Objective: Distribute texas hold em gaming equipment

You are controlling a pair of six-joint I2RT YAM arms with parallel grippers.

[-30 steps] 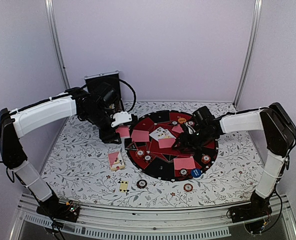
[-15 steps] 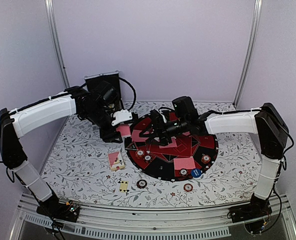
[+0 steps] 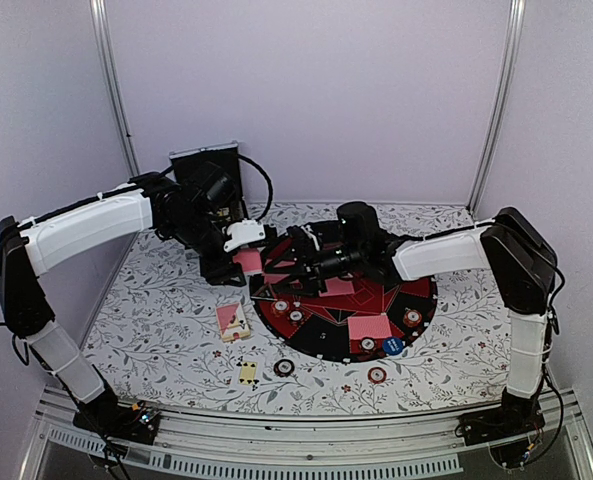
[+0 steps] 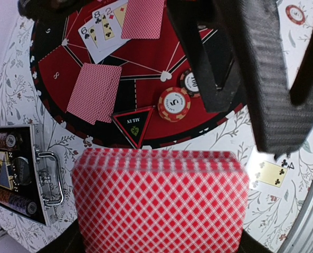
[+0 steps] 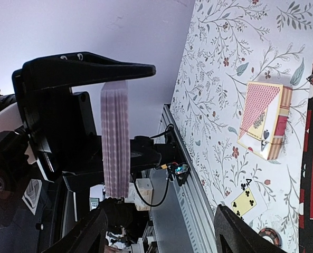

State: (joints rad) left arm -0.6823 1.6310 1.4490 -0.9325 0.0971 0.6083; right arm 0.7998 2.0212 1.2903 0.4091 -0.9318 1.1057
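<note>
Lilac walls enclose a floral worktop [image 3: 156,330]. The left gripper [image 3: 242,260] is clamped tight on the deck of cards [image 4: 161,203], held at the nine o'clock edge of the round mat [image 3: 321,342]. The right gripper [image 5: 161,211] faces the deck from its three o'clock side, spread wide and empty. To do this well, it should probably pinch only the top card's edge and slide it off squarely.

Overhead camera faces down the table [image 3: 156,320]; both close wrist cameras share the card deck [image 4: 161,205].
</note>
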